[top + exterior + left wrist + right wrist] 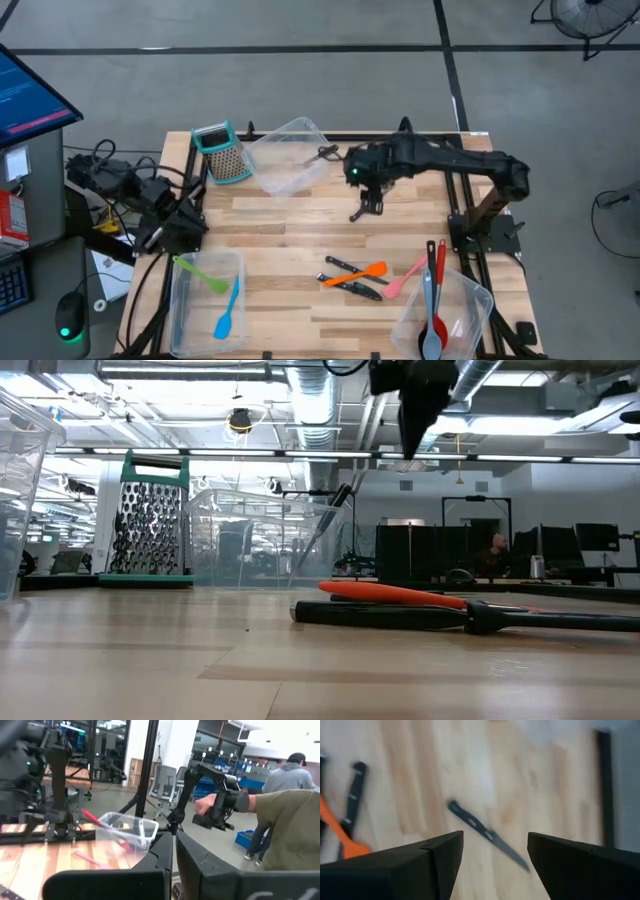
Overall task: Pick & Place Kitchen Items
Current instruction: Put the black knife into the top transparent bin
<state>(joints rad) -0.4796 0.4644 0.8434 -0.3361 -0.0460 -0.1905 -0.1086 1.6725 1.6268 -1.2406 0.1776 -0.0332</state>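
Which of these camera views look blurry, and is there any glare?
Right wrist view: smeared by motion blur, the black-handled knife on the wooden table soft-edged. Low view: bright ceiling lights wash out the background and shine through the clear plastic tub; the near tabletop is soft. High view: evenly lit and sharp. Left wrist view: slightly soft, bright patch at upper right.

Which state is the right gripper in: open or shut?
Open: the right gripper shows a wide gap between its fingers, with nothing held.

knife (487,835) blurred (motion smear), another knife (560,622) cut off by edge
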